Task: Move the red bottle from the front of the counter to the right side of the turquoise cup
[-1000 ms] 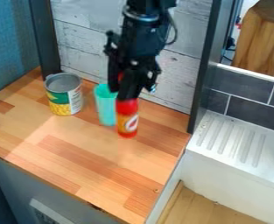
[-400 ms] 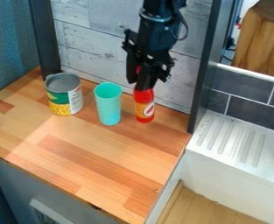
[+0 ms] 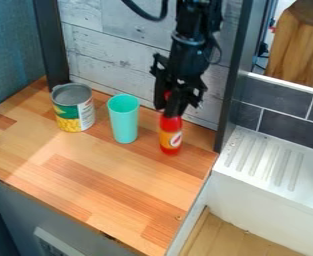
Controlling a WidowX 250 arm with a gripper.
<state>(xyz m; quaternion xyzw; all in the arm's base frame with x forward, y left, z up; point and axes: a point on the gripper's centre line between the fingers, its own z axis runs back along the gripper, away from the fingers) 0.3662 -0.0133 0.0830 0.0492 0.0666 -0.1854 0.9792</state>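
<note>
**Red plastic bottle (image 3: 171, 136) in the black pincer (image 3: 167, 106), just beside the turquoise plastic cup (image 3: 124, 122)**

The tabletop (image 3: 118, 185), made of pale and reddish wood blocks, runs beneath and in front of the cup. On the bottle's side of the cup, well apart from it, lies a ribbed white drainboard (image 3: 272, 160).

The black robot arm (image 3: 189, 55) hangs from above, behind the cup and on its drainboard side. Its pincer is closed around the bottle's top, likely because the narrow neck fits the grip better than the wider body.

The bottle points cap end up, base down; its long axis runs close to vertical. Whether its base touches the wood cannot be told.

On the cup's other side, near it, a metal can (image 3: 73, 111) with a green and yellow label stands upright. The cup itself is upright, its mouth facing up; between can and bottle, it seems set with enough room for the pincer to hold the bottle without touching it.
</note>
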